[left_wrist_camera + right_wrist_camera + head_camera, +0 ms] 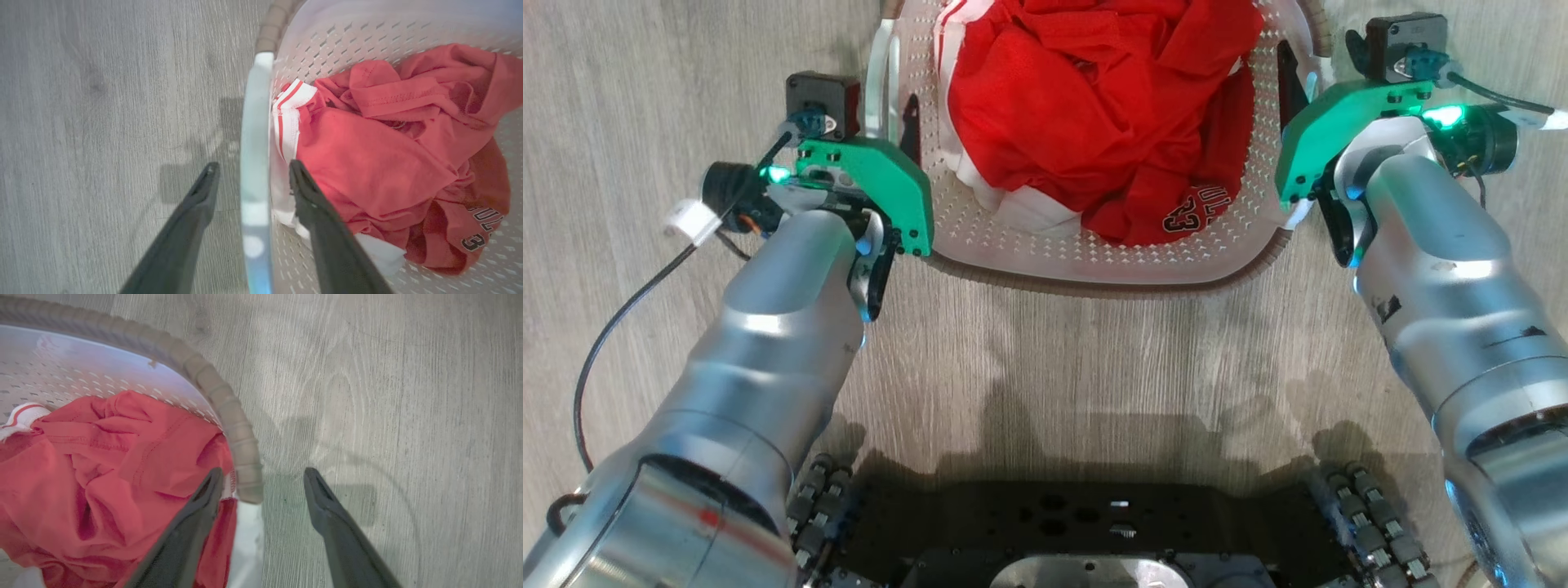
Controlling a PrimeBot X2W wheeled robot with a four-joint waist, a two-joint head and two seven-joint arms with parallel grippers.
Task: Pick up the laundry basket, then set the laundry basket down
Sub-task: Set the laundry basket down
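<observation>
Tilting is the risk: left claw (pixel 251 171) and right claw (pixel 262 473) both stand apart astride the handles (pixel 255 122) of the laundry basket (pixel 1094 282), so uneven clamping may tip it.

Lit brightly and evenly, seemingly from above. In the head view, soft-edged shadows cast on the grey floor (pixel 1045 359) toward the lower middle, darkest just above the black base (pixel 1094 523). Pale glare streaked along the silver forearms (pixel 768 327); green glow from small lamps (pixel 776 173) at centre left and upper right. Sharp at centre, red cloth (pixel 1094 106) strongly saturated. Left wrist view milky and washed out: white handle (pixel 255 163) of the laundry basket (pixel 367 32) blown out and blurred, dark fingers (pixel 192 228) soft near the bottom edge. Right wrist view hazy at upper left, faint grey shadows right of centre, rim (pixel 229 412) bowed by the wide lens.
</observation>
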